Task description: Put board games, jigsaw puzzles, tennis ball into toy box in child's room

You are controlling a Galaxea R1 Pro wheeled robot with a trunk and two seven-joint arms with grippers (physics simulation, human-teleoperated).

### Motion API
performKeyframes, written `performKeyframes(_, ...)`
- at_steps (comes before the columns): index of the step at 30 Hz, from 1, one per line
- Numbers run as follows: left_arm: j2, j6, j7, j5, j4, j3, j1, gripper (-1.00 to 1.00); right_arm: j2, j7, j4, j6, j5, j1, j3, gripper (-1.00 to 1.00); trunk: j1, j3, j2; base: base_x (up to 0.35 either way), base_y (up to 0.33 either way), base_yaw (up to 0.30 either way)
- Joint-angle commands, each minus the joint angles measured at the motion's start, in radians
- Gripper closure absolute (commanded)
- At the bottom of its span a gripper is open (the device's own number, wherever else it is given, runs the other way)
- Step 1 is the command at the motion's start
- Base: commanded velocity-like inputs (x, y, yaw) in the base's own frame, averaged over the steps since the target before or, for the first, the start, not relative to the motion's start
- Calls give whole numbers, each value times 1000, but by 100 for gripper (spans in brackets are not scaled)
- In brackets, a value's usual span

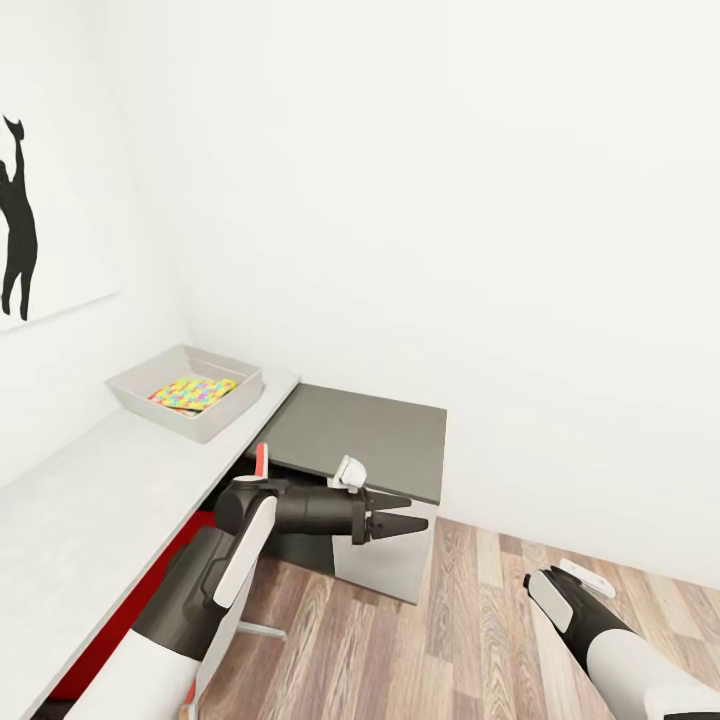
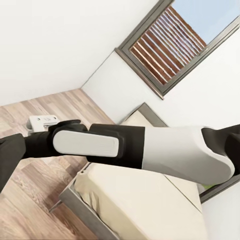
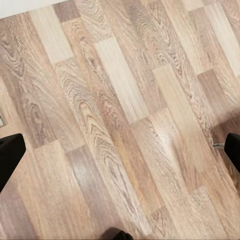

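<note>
I see jigsaw puzzle (image 1: 192, 392) in toy box (image 1: 150, 378) on table (image 1: 80, 500); no writing; left claw (image 1: 405, 512) open, empty; right claw state unclear.

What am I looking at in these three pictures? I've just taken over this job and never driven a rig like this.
A two-armed wheeled robot in a simulated room. The head view looks down over both arms: the left gripper, open and empty, hangs in front of the dark cabinet top. The right arm hangs low over the wood floor. On the pale table stands the toy box with a jigsaw puzzle inside. The left wrist view shows the right arm and the bed. The right wrist view looks at floor, its fingers spread wide.
</note>
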Motion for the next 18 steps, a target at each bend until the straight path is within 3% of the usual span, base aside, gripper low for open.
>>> performKeyframes(1,0,5,0,3,0,0,-1,-100,-1,-6,-2,9,-6,-1,8,-100,1,-2,-2,0,0,0)
performKeyframes(6,0,5,6,3,1,0,0,-100,-2,-6,-1,14,-9,-1,9,-100,1,-1,-2,0,0,0)
performKeyframes(18,-1,4,90,5,1,-2,1,-100,-2,-7,0,18,-6,-1,11,-100,1,-1,-2,0,0,0)
